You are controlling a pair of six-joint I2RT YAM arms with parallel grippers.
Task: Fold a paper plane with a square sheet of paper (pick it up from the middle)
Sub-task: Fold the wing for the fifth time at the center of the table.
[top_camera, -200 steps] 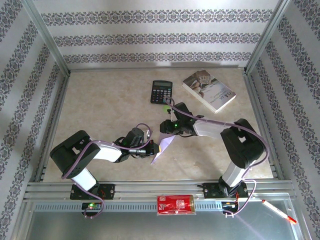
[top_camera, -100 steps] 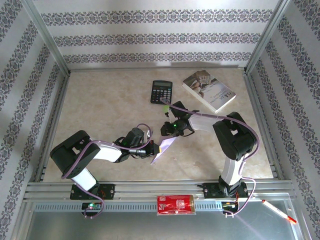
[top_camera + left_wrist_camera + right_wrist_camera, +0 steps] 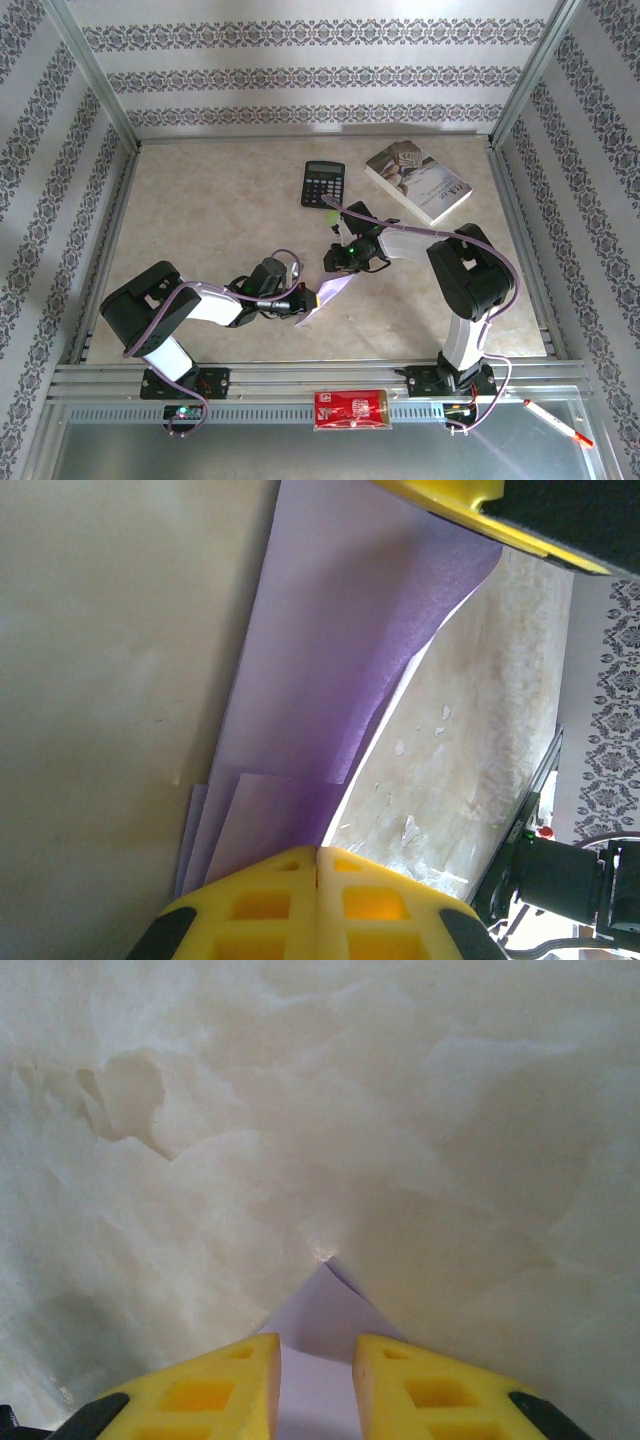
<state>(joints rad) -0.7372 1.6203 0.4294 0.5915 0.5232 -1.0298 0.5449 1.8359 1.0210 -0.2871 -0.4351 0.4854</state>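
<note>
Nearest the bases, the left gripper is clenched: its two yellow fingers meet with no gap and the near end of the purple paper goes in between them, so it is grasping the sheet. The paper is already folded into a narrow layered shape, with stacked flaps showing just in front of those fingers. It lies in the middle of the table, between the two arms. Its long axis runs on a slant from the near left, at the left gripper, to the far right, where it narrows to a point. One long edge looks bowed up off the tabletop, but I cannot tell how much of the sheet is lifted. At that far point is the right gripper. Its fingers are parted by a clear gap with the paper's tip lying flat between them, so it reads as released, set over the tip rather than pinching it. I judge the coming move turns on this line-up: the left arm anchors the near end, so any creasing should run along that slanted axis, and the right arm is the nearer one to the nose. Well beyond, apart from the work, sit a calculator and a book
</note>
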